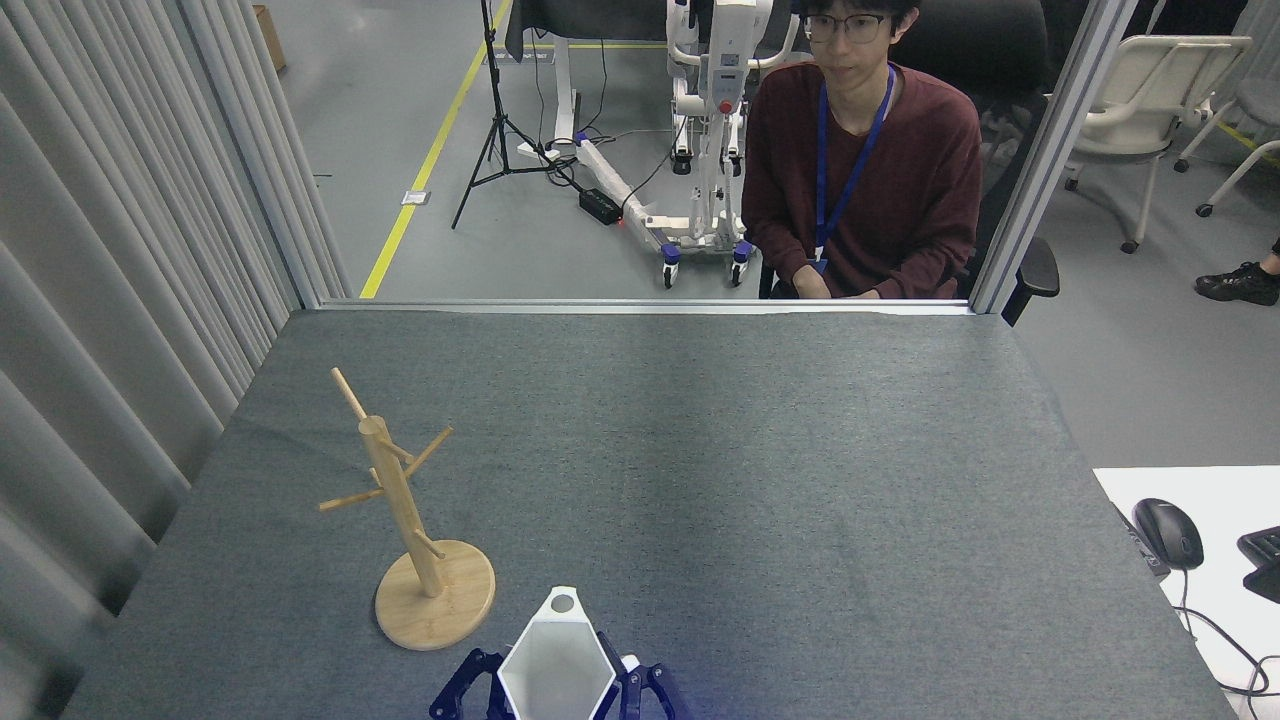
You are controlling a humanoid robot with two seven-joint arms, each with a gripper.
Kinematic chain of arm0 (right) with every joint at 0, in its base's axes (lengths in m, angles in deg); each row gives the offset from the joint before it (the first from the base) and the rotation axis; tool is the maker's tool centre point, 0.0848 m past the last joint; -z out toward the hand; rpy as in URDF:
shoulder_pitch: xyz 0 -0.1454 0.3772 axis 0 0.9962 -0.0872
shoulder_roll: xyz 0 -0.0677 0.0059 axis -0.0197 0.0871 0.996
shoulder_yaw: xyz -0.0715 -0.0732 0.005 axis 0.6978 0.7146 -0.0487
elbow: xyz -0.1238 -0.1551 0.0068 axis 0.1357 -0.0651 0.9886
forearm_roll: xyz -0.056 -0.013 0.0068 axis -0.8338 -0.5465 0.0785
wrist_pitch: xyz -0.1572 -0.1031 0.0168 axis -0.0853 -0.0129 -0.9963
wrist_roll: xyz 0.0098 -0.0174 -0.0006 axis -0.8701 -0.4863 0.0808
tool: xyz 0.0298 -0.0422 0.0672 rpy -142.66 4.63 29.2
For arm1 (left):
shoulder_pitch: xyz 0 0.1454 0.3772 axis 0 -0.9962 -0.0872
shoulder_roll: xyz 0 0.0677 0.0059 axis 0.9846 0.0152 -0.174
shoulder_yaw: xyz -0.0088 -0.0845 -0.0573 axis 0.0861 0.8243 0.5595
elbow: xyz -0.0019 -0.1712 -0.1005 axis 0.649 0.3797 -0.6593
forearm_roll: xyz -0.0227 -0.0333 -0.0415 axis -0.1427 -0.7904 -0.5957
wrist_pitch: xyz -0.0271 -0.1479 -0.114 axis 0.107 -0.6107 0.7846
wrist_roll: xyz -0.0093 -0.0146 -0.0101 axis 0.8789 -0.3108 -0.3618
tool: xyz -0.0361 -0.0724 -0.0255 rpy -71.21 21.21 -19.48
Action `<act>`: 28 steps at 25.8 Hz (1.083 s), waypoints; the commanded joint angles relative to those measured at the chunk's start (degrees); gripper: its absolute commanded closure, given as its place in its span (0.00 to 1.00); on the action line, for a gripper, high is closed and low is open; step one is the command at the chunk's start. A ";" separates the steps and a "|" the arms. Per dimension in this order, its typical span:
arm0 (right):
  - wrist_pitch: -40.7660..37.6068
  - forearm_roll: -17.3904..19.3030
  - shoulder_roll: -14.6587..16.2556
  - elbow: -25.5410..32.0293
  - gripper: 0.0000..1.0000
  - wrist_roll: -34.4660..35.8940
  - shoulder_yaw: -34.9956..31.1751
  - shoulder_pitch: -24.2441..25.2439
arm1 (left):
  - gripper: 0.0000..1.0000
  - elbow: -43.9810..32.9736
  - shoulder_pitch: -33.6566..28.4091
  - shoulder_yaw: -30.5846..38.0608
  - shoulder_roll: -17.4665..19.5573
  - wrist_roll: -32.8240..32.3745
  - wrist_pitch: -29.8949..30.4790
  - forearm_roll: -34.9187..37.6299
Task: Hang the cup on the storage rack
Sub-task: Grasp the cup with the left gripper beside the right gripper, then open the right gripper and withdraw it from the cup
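Note:
The white hexagonal cup (556, 662) is at the bottom edge of the head view, mouth up, with its holed tab pointing away from me. Dark blue fingers (463, 686) stand on both sides of it. Those on the left belong to my left gripper (557, 692), which is shut on the cup. The arm itself is cut off by the frame. The wooden storage rack (400, 500) stands upright on its round base (436, 600) just left of and beyond the cup, with nothing on its thin pegs. My right gripper is partly in view, at the right side of the cup.
The grey felt table (700, 470) stretches ahead. A person in a dark red top (860, 180) sits behind its far edge. Grey curtains (120, 300) line the left side. A white desk with a mouse (1168, 532) adjoins on the right.

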 commanded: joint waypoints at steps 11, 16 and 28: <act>-2.82 0.20 1.80 6.54 0.02 3.63 -0.59 2.80 | 0.98 1.34 0.06 0.37 -0.24 -0.76 -0.32 0.65; -2.73 0.64 2.06 8.12 0.02 7.58 -0.86 3.07 | 0.98 1.78 0.33 0.46 -0.33 -0.76 -0.32 0.74; 13.62 24.72 2.41 6.81 0.02 -4.46 -26.96 3.77 | 0.98 1.34 0.15 0.99 -0.07 -0.68 -2.43 0.82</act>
